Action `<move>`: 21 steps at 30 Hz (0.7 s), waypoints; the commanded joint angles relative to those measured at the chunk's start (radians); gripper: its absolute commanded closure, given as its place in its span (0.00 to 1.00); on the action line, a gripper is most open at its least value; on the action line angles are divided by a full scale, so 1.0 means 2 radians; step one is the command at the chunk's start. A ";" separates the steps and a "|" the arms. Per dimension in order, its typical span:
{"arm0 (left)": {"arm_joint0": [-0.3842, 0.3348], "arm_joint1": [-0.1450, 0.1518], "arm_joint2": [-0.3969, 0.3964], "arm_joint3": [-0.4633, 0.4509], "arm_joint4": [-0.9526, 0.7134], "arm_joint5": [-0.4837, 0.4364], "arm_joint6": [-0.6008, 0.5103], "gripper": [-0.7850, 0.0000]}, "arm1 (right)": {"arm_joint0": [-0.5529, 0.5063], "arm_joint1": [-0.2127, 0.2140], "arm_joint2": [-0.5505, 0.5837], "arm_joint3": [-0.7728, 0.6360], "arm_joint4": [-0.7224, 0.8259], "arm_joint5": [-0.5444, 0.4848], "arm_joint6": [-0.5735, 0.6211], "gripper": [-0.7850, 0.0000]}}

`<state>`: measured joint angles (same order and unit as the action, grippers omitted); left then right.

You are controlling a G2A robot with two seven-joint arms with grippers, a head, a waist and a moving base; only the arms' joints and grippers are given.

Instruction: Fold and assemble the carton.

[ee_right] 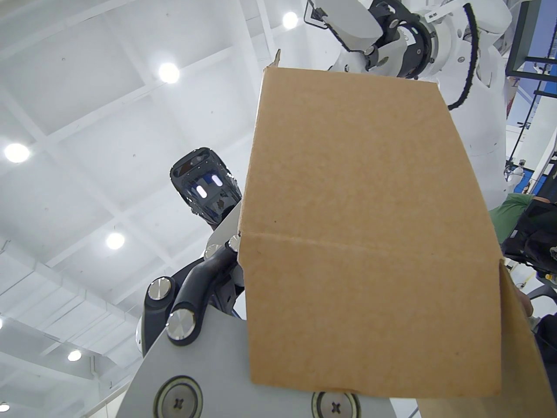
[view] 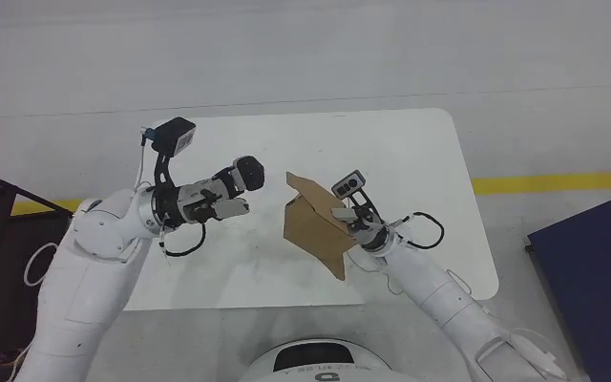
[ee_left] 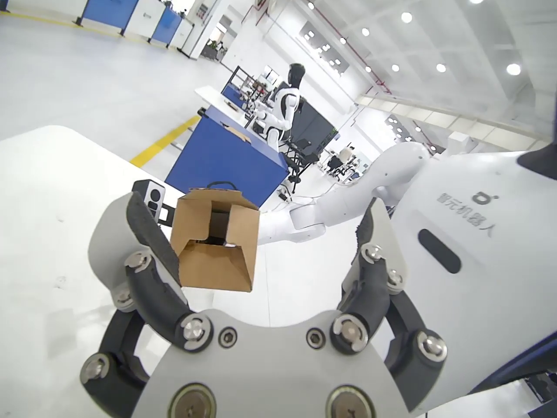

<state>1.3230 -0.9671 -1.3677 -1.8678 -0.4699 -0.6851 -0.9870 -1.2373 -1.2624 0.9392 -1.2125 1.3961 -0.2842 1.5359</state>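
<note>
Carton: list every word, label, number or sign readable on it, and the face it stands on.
None. The carton shows bare brown cardboard: its broad panel in the right wrist view, its flaps and open inside in the left wrist view, its outer faces in the top view. Faces turned away cannot be checked.

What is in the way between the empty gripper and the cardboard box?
Nothing visible. The left gripper, jaws open, faces the carton at its open end, with only a bare gap between them above the table. The right gripper holds the carton up.
</note>
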 commanded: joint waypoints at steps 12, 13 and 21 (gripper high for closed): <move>0.002 0.000 0.038 -0.032 -0.008 0.010 -0.058 0.00 | 0.006 -0.003 -0.005 0.010 0.001 0.000 0.000 1.00; -0.001 -0.001 0.045 -0.032 0.000 0.012 -0.054 0.00 | 0.005 -0.004 -0.005 0.011 0.001 0.000 0.000 1.00; -0.030 -0.010 0.100 -0.024 0.059 0.022 -0.035 0.00 | 0.004 -0.004 -0.003 0.013 0.001 0.000 0.000 1.00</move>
<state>1.2691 -0.9861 -1.1771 -1.9174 -0.3739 -0.6449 -1.0611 -1.2291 -1.2705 0.9332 -1.1874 1.3982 -0.2842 1.5359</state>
